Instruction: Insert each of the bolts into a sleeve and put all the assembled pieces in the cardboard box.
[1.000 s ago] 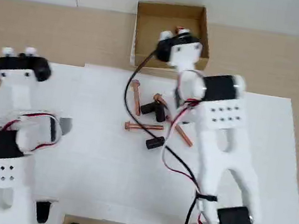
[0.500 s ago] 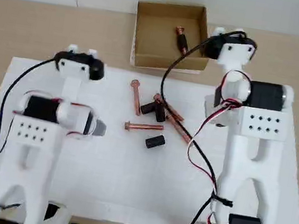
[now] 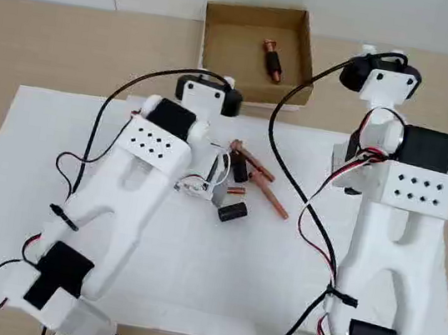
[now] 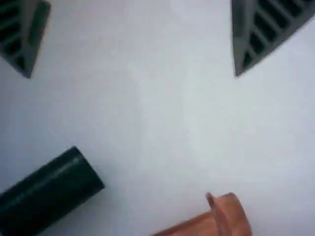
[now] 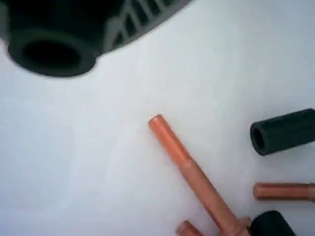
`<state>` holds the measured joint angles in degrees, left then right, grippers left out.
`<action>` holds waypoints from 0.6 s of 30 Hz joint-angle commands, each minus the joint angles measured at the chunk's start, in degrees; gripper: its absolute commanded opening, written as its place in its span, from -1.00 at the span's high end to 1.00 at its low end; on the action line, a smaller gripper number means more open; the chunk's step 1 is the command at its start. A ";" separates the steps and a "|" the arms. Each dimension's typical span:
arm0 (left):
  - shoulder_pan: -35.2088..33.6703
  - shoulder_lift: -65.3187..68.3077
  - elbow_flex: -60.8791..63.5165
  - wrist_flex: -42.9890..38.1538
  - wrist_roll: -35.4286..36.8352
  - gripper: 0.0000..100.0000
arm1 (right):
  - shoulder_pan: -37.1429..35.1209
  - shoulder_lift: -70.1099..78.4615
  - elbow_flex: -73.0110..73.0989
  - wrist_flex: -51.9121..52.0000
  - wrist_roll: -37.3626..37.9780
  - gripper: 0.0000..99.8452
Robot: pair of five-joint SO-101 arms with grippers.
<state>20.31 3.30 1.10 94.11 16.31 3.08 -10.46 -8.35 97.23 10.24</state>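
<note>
Left wrist view: my left gripper (image 4: 133,73) spread wide, empty, above white paper sheet (image 4: 162,123). Loose copper bolts (image 3: 269,193), black plastic sleeves (image 3: 233,212) near brown cardboard box (image 3: 233,51); assembled piece (image 3: 271,60) inside. Right gripper (image 5: 98,34): holding a black sleeve.

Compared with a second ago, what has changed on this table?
The left arm swung in from the left; its open end effector now hangs over the loose bolts. The right arm drew back from the box, leaving a sleeved bolt inside. Box and loose sleeves stayed.
</note>
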 commanded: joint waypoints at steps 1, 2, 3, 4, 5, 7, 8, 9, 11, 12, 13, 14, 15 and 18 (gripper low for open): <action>0.88 0.09 -4.62 -2.46 2.73 0.51 | 0.48 -2.42 -2.46 0.31 1.49 0.97; 0.88 0.18 -5.05 -3.52 5.19 0.51 | 0.48 -2.33 -2.46 0.31 1.76 0.97; 0.88 0.18 -5.23 -4.40 8.26 0.51 | 0.48 -2.33 -2.46 0.31 1.93 0.97; 0.79 0.26 -5.23 -5.63 11.87 0.51 | 0.48 -2.33 -2.46 0.22 1.93 0.97; 0.79 0.26 -4.97 -7.30 15.47 0.51 | 0.48 -2.33 -2.46 0.22 1.93 0.97; 0.88 0.18 -4.44 -10.29 20.66 0.51 | 0.48 -2.33 -2.46 0.13 1.93 0.97; 0.88 0.00 -4.35 -11.16 21.45 0.51 | 0.40 -2.33 -2.46 0.04 1.93 0.97; 0.88 -0.09 -4.26 -11.43 21.54 0.51 | 0.40 -2.33 -2.46 -0.13 1.93 0.97; 1.23 -0.26 -4.26 -11.16 22.42 0.50 | 0.40 -2.33 -2.37 -0.22 1.93 0.97; 1.32 -0.26 -4.26 -10.46 23.30 0.50 | 0.40 -2.33 -2.37 -0.22 1.93 0.97; 1.41 -0.26 -4.26 -9.32 24.62 0.50 | 0.40 -2.33 -2.02 -0.22 1.93 0.97; 1.67 0.18 -4.26 -8.18 27.25 0.50 | 0.40 -2.33 -1.76 -0.22 1.93 0.97; 1.76 0.26 -4.09 -7.30 30.95 0.50 | 0.40 -2.33 -1.41 -0.22 1.93 0.97; 1.49 0.35 -4.00 -6.51 45.10 0.51 | 0.48 -2.33 -0.18 -0.31 1.93 0.97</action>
<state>21.80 4.18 -1.54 86.55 49.71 3.08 -10.46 -8.35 97.23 11.74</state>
